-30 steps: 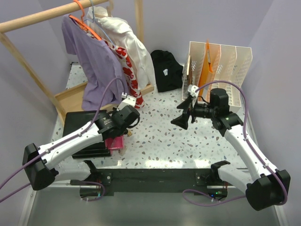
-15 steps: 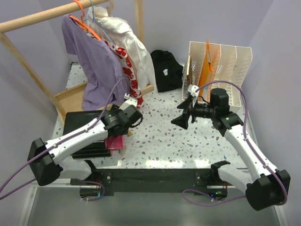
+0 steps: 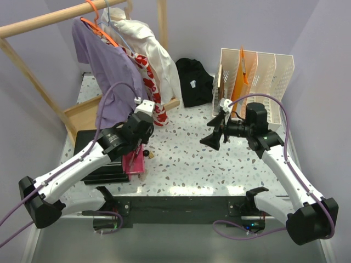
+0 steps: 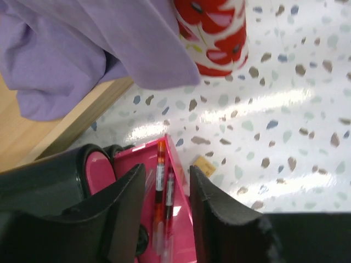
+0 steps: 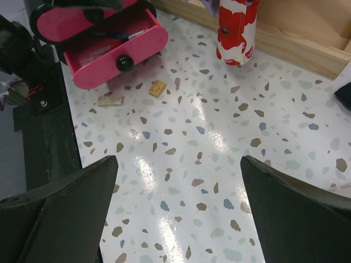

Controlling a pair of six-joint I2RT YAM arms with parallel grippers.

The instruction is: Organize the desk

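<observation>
Looks partway done imo. The white speckled terrazzo desk (image 3: 186,164) sits under both arms. Left gripper (image 4: 167,181) hovers half-open over the open pink plastic drawer (image 5: 148,44) near the desk's front-left corner, gripping nothing, with red pens (image 4: 160,175) inside. Two small tan blocks (image 5: 157,88) lie loose beside it. Right gripper (image 5: 178,164) gapes wide, empty

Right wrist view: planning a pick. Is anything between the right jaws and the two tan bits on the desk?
Nothing visible: bare desk lies between the right gripper, jaws open, and both tan bits beside the pink drawer.
</observation>
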